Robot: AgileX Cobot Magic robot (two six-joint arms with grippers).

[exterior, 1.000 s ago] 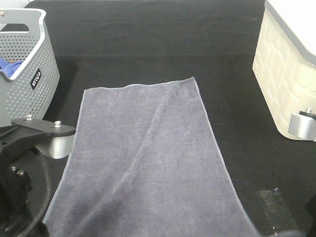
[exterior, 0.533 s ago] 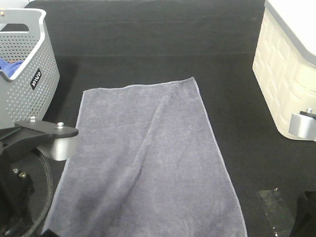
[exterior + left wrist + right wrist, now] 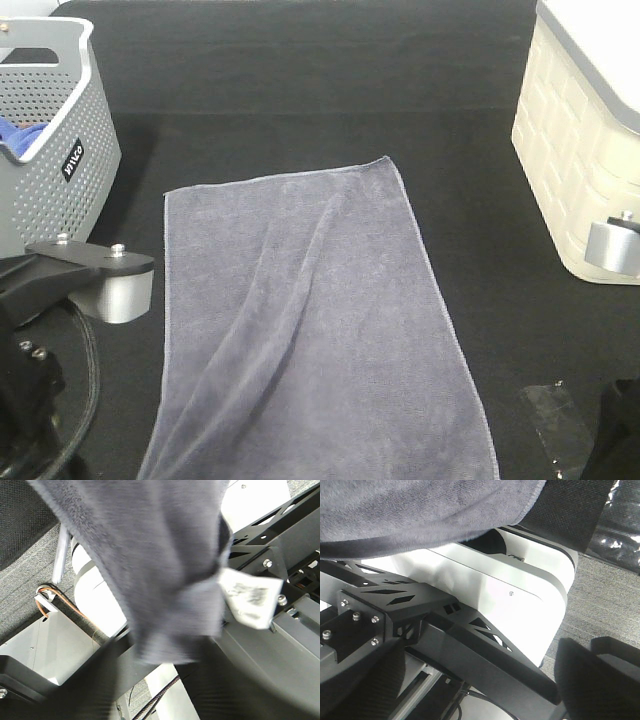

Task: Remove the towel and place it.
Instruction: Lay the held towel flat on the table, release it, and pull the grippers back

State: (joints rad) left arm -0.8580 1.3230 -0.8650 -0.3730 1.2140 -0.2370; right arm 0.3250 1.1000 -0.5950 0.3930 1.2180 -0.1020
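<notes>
The slate-grey towel [image 3: 310, 320] lies spread flat on the black table [image 3: 300, 80], with a long crease down its middle. Its near end runs past the bottom of the high view. In the left wrist view a bunched towel corner [image 3: 150, 555] with a white label [image 3: 250, 595] hangs down into my left gripper [image 3: 165, 660], which looks shut on it. In the right wrist view the towel's edge [image 3: 420, 510] hangs well clear of my right gripper [image 3: 505, 690], whose dark fingers stand apart with nothing between them. Both grippers are below the edge of the high view.
A grey perforated basket [image 3: 60, 150] holding a bright blue cloth [image 3: 15, 135] stands at the far left. A cream lidded bin [image 3: 580, 150] stands at the right. My left arm's black link [image 3: 60, 290] hangs over the table's left front. A clear plastic scrap [image 3: 555, 425] lies front right.
The towel's near left edge has been drawn inward to the right, narrowing its near end and deepening the creases. The right near edge has pulled in slightly. The left arm's link shifted a little.
</notes>
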